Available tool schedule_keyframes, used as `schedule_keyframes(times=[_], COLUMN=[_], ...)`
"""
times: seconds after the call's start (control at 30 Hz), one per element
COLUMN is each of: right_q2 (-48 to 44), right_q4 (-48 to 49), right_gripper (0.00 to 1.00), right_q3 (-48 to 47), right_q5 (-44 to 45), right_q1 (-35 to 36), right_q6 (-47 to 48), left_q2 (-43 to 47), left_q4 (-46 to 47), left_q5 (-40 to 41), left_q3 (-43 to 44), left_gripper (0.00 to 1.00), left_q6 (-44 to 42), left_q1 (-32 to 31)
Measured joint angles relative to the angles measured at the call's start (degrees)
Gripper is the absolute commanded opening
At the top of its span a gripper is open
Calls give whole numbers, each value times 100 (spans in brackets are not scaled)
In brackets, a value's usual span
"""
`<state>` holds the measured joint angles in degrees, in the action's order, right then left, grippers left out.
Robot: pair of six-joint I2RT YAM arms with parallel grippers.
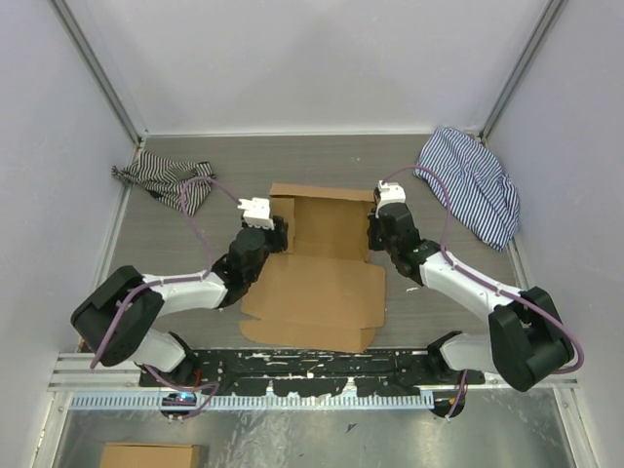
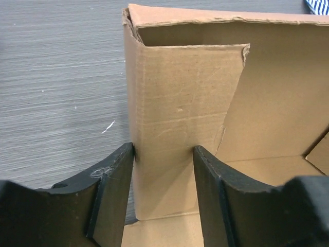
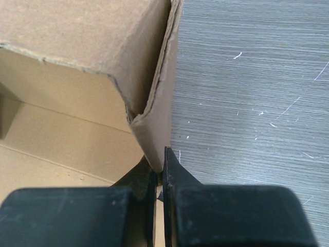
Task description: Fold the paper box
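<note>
The brown paper box [image 1: 322,288] lies mid-table, its far half raised into walls and its near panel flat. My left gripper [image 1: 280,234] is at the box's left wall. In the left wrist view the fingers [image 2: 163,149] straddle the upright folded side wall [image 2: 180,103], still part open. My right gripper [image 1: 375,229] is at the right wall. In the right wrist view its jaws [image 3: 160,157] pinch the doubled right wall [image 3: 159,103] at its lower edge, nearly closed. The box floor [image 3: 61,134] shows to the left.
A striped cloth [image 1: 166,177] lies at the back left and another [image 1: 475,185] at the back right. White enclosure walls ring the grey table [image 1: 546,292]. A metal rail [image 1: 312,363] runs along the near edge, with a small cardboard piece [image 1: 151,455] below it.
</note>
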<state>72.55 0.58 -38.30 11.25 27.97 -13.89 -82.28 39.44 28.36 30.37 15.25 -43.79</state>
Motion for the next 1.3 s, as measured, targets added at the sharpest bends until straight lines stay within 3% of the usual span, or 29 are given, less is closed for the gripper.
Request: schedule_keyframes(times=[0.17, 0.4, 0.5, 0.6, 0.67, 0.8, 0.97, 1.1, 1.23, 1.3], right_q2=[-20, -31, -87, -107, -107, -107, -107, -105, -87, -68], right_q4=[-24, -24, -26, -28, -28, -26, -28, -50, -61, -61], right_gripper=[1, 1, 1, 1, 1, 1, 1, 1, 1, 1], right_q3=[0, 9, 52, 70, 70, 70, 70, 70, 59, 50], right_q5=[2, 2, 2, 7, 24, 33, 55, 164, 293, 339], right_q1=[33, 42, 44, 48, 48, 55, 164, 262, 319, 339], right_q6=[9, 24, 24, 26, 31, 28, 13, -26, -105, -116], left_q2=[-339, -695, -850, -1025, -1115, -1169, -1292, -1834, -2964, -3178], left_q4=[844, 1386, 1582, 1808, 1928, 2015, 2035, 2337, 3458, 3777], left_q5=[-90, 24, 177, 313, 435, 682, 1644, 2651, 3648, 3939], left_q3=[-284, -352, -354, -354, -354, -352, -280, 131, 715, 844], left_gripper=[58, 46, 34, 8, 0, 0, 0, 0, 0, 2], left_q6=[-98, -251, -326, -387, -463, -614, -1239, -2302, -3899, -4238], left_q1=[-46, -46, -42, -28, -17, -107, -538, -890, -1167, -1241])
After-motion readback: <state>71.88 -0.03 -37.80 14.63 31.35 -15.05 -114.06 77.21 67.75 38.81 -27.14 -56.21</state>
